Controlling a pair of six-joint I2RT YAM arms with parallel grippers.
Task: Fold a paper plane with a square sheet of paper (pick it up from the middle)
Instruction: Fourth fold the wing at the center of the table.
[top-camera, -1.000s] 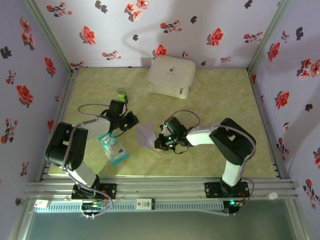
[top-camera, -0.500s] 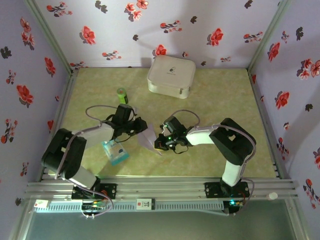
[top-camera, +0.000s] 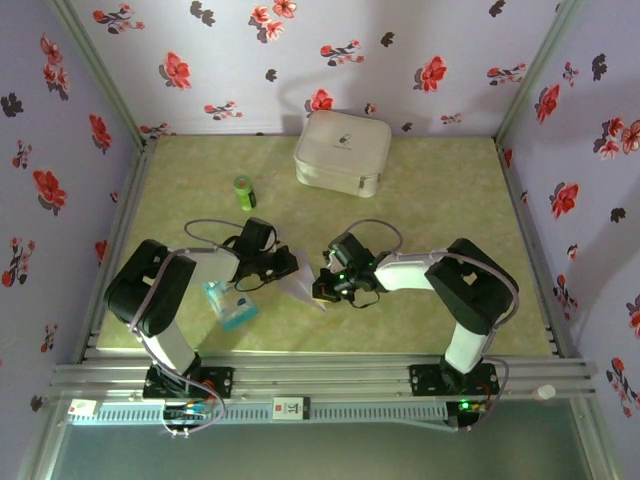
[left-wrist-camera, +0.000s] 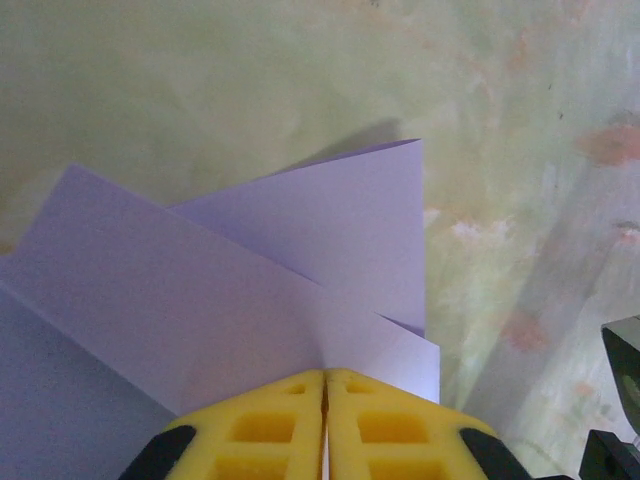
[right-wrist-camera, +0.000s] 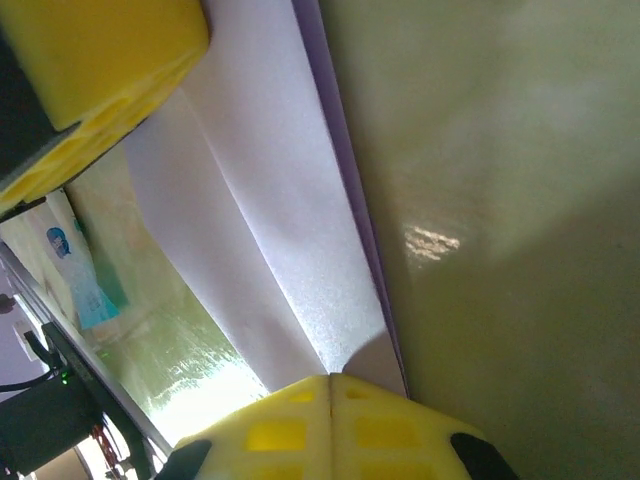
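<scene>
**Top external.** The square sheet of paper (top-camera: 300, 284), already carrying folds, lies on the table (top-camera: 450, 200) at 6 o'clock from the white case (top-camera: 342, 151). The left gripper (top-camera: 285, 268) meets it from 9 o'clock and the right gripper (top-camera: 320, 291) from 3 o'clock. The fingers are too small here to read. The blue-and-white packet (top-camera: 228, 303) sits just beside the paper at 8 o'clock. The green bottle (top-camera: 243, 190) is well apart at 11 o'clock. There is open room toward 12 to 2 o'clock, and the near rail is close at 6 o'clock.

**Left wrist.** The left gripper (left-wrist-camera: 325, 390) has its yellow fingers pressed flat together, pinching the paper (left-wrist-camera: 250, 290) at its edge. Two overlapped flaps fan toward 12 o'clock, with crisp creases.

**Right wrist.** The right gripper (right-wrist-camera: 330, 390) is likewise clamped on the paper (right-wrist-camera: 270, 230). The sheet runs toward 11 o'clock, where the left gripper's yellow pad (right-wrist-camera: 90, 60) sits. The packet (right-wrist-camera: 85, 280) is at 9 to 10 o'clock.

**Judgement.** The paper looks light and thin. It should hold a crease but buckle or tear if the two grips pull apart or twist. Edge pinches close to a crease look safest. Any swing toward 8 o'clock risks nudging the packet.
</scene>
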